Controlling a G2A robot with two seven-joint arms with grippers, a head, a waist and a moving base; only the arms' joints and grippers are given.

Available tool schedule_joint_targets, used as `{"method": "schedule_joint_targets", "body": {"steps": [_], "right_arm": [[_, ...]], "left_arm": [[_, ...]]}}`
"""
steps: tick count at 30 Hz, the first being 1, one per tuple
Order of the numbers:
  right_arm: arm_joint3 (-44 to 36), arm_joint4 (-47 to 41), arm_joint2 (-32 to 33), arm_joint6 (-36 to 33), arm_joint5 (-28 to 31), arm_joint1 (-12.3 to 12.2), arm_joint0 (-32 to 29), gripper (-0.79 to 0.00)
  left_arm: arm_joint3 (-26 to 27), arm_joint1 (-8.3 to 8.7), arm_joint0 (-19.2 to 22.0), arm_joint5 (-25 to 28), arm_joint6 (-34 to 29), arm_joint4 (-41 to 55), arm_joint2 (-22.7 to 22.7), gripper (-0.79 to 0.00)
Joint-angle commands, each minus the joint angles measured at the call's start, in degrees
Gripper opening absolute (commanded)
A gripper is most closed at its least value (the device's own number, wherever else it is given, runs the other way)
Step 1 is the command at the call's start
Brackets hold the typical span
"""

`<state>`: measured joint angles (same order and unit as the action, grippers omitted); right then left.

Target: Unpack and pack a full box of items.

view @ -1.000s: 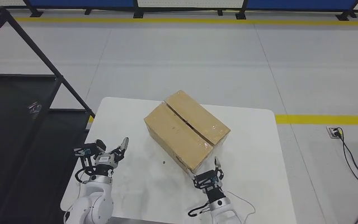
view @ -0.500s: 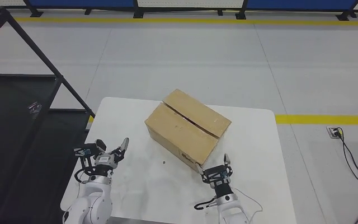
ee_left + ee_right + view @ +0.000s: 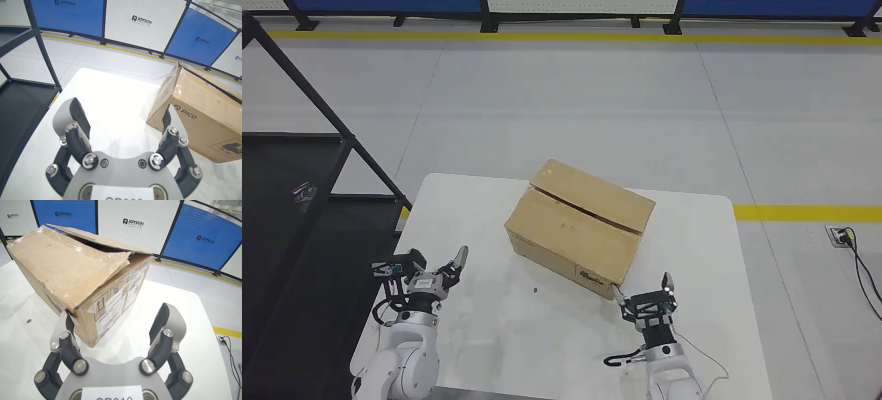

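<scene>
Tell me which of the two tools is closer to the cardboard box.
The right tool, beside a corner of the cardboard box; the left tool stands clearly apart from it.

The box [image 3: 62, 262] bears barcode labels [image 3: 110, 316], upright arrows [image 3: 100, 306] and a red-framed mark [image 3: 227, 148]; wall panels [image 3: 130, 241] carry a logo [image 3: 133, 222].

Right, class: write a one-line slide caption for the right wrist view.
Open right gripper beside a corner of a cardboard box with loosened top flaps, on a white table.

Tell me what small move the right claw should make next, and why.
Probably raise the right claw to hook the near flap of the box: the claw is open at its corner, and the tape is torn, leaving a gap.
</scene>
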<state>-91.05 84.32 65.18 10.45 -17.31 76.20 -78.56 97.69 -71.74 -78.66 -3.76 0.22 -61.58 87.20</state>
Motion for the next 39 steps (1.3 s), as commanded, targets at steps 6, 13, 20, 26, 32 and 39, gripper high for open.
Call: {"method": "schedule_joint_targets", "body": {"steps": [6, 13, 20, 26, 32, 39], "right_arm": [[-0.5, -0.9, 1.9, 0.4, 0.1, 0.1, -1.3, 0.000], [-1.0, -1.5, 3.6, 1.5, 0.3, 0.1, -2.6, 0.000], [-4.6, 0.2, 6.5, 8.0, 6.2, -0.6, -6.2, 0.000], [-8.7, 7.6, 9.7, 10.6, 15.8, -2.1, -10.5, 0.000], [-8.7, 7.6, 9.7, 10.6, 15.8, -2.1, -10.5, 0.000], [-8.8, 7.1, 9.6, 10.4, 16.0, -2.0, -10.4, 0.000]], "left_arm": [[0.2, -0.02, -0.1, -0.1, -0.6, -0.4, -0.2, 0.000], [0.5, -0.06, -0.4, -0.3, -0.2, 0.0, 0.0, 0.000], [-5.3, -0.50, 5.3, -4.1, -1.1, -1.6, -1.3, 0.000], [-14.4, -1.07, 14.0, -3.9, -4.1, -2.1, -4.3, 0.000], [-14.7, -1.08, 14.4, -3.9, -4.4, -2.3, -4.5, 0.000], [-16.7, -1.11, 15.6, -1.9, -5.4, -1.1, -4.6, 0.000]]}}
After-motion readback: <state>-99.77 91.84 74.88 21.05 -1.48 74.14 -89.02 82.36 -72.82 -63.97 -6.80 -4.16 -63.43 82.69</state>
